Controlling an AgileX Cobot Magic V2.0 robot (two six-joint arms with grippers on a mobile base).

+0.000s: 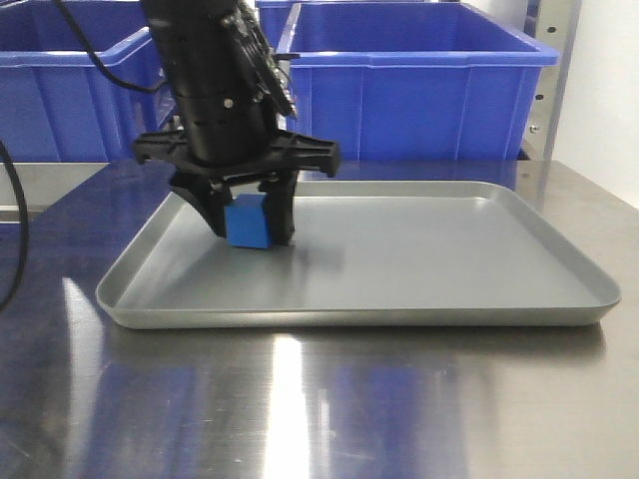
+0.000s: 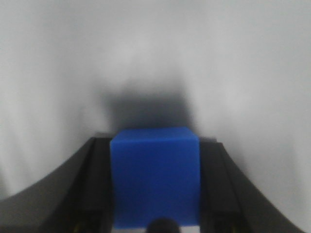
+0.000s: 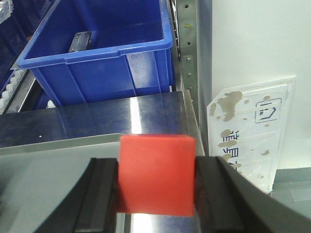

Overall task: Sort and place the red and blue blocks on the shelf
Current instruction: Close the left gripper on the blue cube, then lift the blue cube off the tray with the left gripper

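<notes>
In the front-facing view the left gripper (image 1: pixel 247 224) pinches the blue block (image 1: pixel 250 226) between its two fingers, low over the grey tray (image 1: pixel 429 254). Whether the block touches the tray floor under the fingertips I cannot tell. Large blue bins (image 1: pixel 419 80) stand beyond the hand. The left wrist view shows the block filling the gap, both black fingers (image 2: pixel 97 189) pressed flat against its sides, with blurred grey tray ahead. In the right wrist view the right gripper (image 3: pixel 155 196) clamps the red block (image 3: pixel 156 174) the same way, above the steel tabletop (image 3: pixel 146 109). Ahead of it is the shelf (image 3: pixel 187 48), whose perforated upright rises just right of a bin. As I judge it, each block is held by side friction alone, so a jerky lift could let one slip. The bin wall or the upright ahead could also knock the red block loose on the reach in.
</notes>
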